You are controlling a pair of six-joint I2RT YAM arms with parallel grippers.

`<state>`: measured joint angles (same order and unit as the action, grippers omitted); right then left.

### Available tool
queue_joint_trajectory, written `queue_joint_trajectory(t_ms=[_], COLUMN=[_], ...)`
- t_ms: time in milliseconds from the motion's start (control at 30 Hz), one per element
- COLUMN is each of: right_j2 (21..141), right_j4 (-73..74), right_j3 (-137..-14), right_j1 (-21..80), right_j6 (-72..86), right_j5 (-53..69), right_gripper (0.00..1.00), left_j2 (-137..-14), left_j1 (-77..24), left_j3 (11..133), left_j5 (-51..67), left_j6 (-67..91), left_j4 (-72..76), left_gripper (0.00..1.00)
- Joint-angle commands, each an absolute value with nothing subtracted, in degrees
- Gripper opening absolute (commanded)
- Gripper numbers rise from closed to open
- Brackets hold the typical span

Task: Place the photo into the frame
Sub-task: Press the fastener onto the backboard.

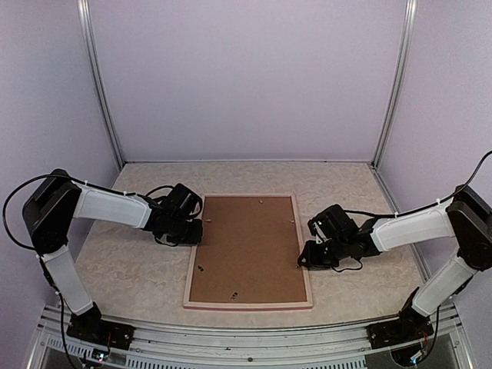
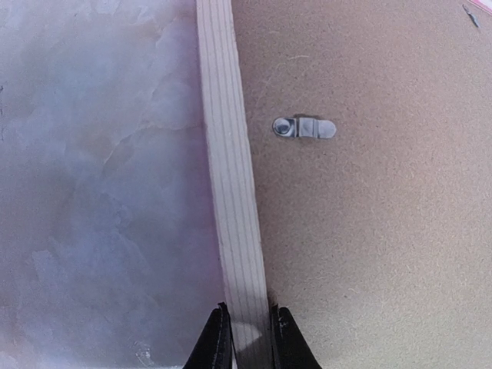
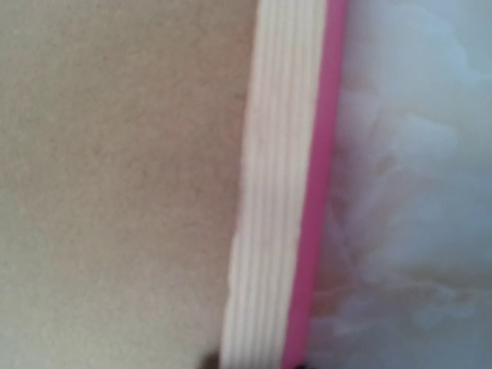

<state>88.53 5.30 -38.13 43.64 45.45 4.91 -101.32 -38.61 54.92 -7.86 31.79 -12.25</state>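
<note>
The frame (image 1: 248, 305) is laid face down on the counter (image 1: 131, 269), pale wood back upward, with a brown backing board (image 1: 247, 246) seated inside it. In the left wrist view, its left rail is seen clamped by the left hand (image 2: 247, 338), near a metal turn clip (image 2: 304, 127). The right hand (image 1: 306, 260) is placed at the right rail, clenched on it. The pink front edge (image 3: 315, 192) is shown most clearly by the right wrist view.

— How are the arms posed?
— Both rise from their bases, fold at the elbow and reach inward, low. The left arm (image 1: 108, 206) points right and the right arm (image 1: 411, 227) mirrors it.
— And the left gripper (image 2: 247, 327)?
— Its fingers (image 2: 217, 338) pinch one rail of the frame (image 2: 227, 154), one on each side.
— The right gripper (image 1: 306, 260)?
— Down at the opposite rail. Its wrist view is blurred, but it is closed on the rail.
</note>
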Motion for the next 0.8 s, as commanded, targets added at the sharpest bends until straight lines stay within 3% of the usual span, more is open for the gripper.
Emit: queue_joint_trajectory(t_ms=[0,400,500,600,767], right_j2=[90.72,86.94,85.42,84.44,85.56], right_j4=[5.19,5.26,6.82,9.16,11.39], right_j3=[-35.96,-36.37,-37.55,-39.43,-42.47], right_j1=[43.60,42.08,41.28,40.83,40.59], right_j6=[45.96,43.81,41.60,39.56,36.73], right_j5=[5.54,9.02,9.29,8.17,6.50], right_gripper=[0.18,0.18,0.28,0.44,0.50], left_j2=[-101.87,-101.43,-101.34,-101.25,-100.84], left_j1=[-39.02,-39.02,-39.02,-39.05,-38.78], left_j3=[55.28,55.19,55.37,55.67,55.90], left_j5=[-6.33,-6.41,-6.48,-6.37,-5.13], left_j6=[29.53,30.01,30.06,30.27,30.90], left_j4=[-11.27,-10.90,-10.90,-10.86,-10.21], left_gripper=[0.00,0.00,0.00,0.03,0.20])
